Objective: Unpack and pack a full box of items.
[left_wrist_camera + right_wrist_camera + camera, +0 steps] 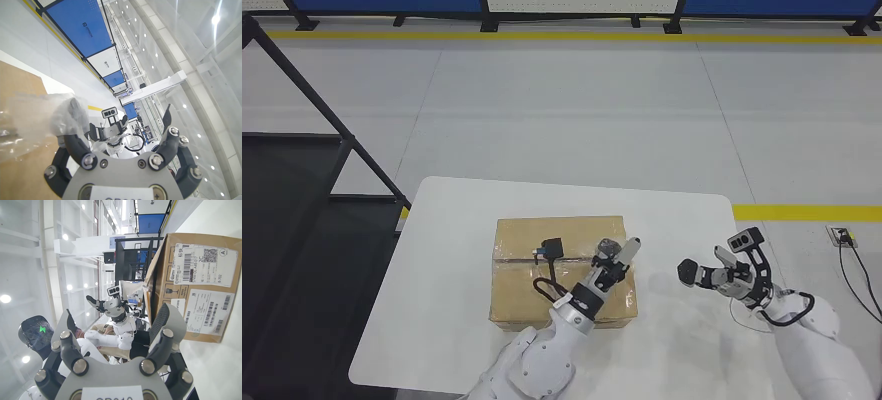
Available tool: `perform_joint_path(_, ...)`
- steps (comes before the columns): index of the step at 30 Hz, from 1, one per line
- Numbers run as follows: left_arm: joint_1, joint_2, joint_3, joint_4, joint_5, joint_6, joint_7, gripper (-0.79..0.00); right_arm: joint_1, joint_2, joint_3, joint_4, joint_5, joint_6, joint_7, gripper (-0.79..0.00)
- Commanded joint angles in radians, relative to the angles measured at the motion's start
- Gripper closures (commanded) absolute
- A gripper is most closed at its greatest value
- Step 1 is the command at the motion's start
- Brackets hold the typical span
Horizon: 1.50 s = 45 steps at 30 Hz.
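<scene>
Now tape (pixel 62 117) against spread left jaws, over box (pixel 522 290).

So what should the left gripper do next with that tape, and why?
Probably shift the left gripper toward the tape until it sits between the fingers. The gripper is open wide, and the tape on the box only meets one finger, so closing now would likely miss.
</scene>
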Motion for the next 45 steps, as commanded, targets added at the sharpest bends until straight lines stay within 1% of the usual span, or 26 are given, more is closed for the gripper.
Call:
perform_joint_path(1, -0.006, -0.004, 0.003, 0.012, -0.001, 0.004, 0.002, -0.785, -0.003, 0.001, 0.003, -0.001, 0.003, 0.0, 0.0, -0.785)
perform_joint_path(14, -0.025, -0.03, 0.037, 0.074, 0.022, 0.012, -0.01, -0.785, -0.015, 0.006, 0.016, 0.002, 0.016, 0.002, 0.002, -0.785)
perform_joint_path(25, -0.049, -0.052, 0.049, 0.12, 0.009, 0.022, -0.015, -0.785, -0.023, 0.008, 0.023, 0.009, 0.022, 0.002, 0.002, -0.785)
perform_joint_path(36, -0.043, -0.065, 0.035, 0.099, 0.015, 0.013, -0.013, -0.785, -0.025, 0.008, 0.021, 0.0, 0.019, 0.006, 0.006, -0.785)
perform_joint_path(45, -0.038, -0.075, 0.03, 0.1, 0.023, 0.012, -0.015, -0.785, -0.037, 0.011, 0.026, -0.014, 0.017, 0.002, 0.003, -0.785)
